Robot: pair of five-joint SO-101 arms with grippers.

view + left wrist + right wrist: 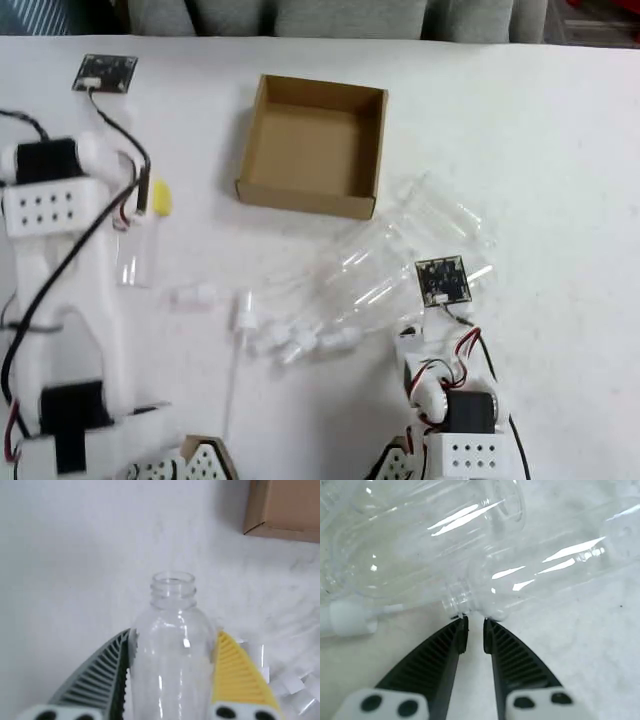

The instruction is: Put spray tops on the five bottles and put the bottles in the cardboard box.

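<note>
While your left gripper clamps an uncapped clear bottle apart from the cardboard box, your right gripper has jaws slightly parted. Their tips sit just before the neck of a loose bottle.

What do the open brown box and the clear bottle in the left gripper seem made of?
Open brown box: likely cardboard, matte tan, folded walls. Clear uncapped bottle in the left gripper: probably glossy transparent plastic; table shows through, bright glints, moulded threaded neck.

no readable text or labels anywhere
</note>
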